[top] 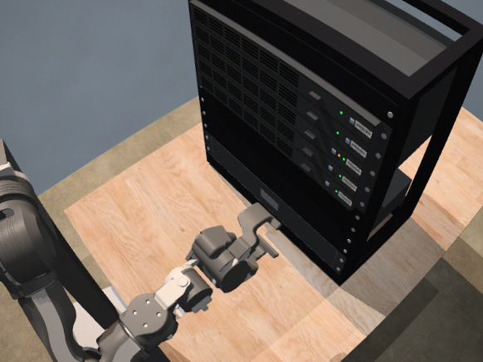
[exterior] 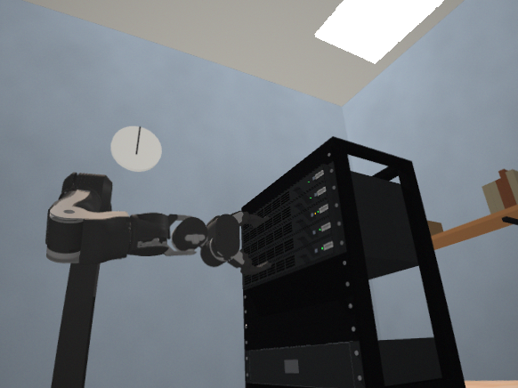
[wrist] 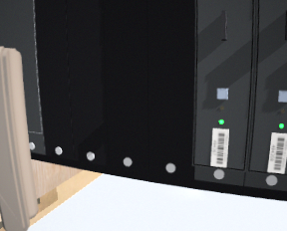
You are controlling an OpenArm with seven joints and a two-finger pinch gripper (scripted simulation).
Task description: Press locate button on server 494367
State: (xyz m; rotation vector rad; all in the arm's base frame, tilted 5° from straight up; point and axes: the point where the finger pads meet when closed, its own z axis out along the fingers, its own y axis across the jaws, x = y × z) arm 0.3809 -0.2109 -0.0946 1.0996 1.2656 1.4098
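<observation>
A black rack (top: 315, 112) stands on the wooden table and holds several stacked servers (top: 290, 116). Each server has a small pale square locate button at its right end, such as the top one (top: 352, 121) and the bottom one (top: 326, 183). None glows blue. In the wrist view, which is turned sideways, the lowest server's button (wrist: 222, 94) sits above a green light and a barcode label (wrist: 219, 147) too small to read. My gripper (top: 270, 234) is open and empty, level with the lower servers in front of the rack's face (exterior: 254, 240). One finger (wrist: 12, 139) shows at the wrist view's left edge.
A blank panel (top: 274, 207) closes the rack's bottom bay, with an open dark gap above it. A wooden shelf with boxes (exterior: 494, 214) hangs on the wall behind the rack. My arm's base post (exterior: 73, 311) stands to the left.
</observation>
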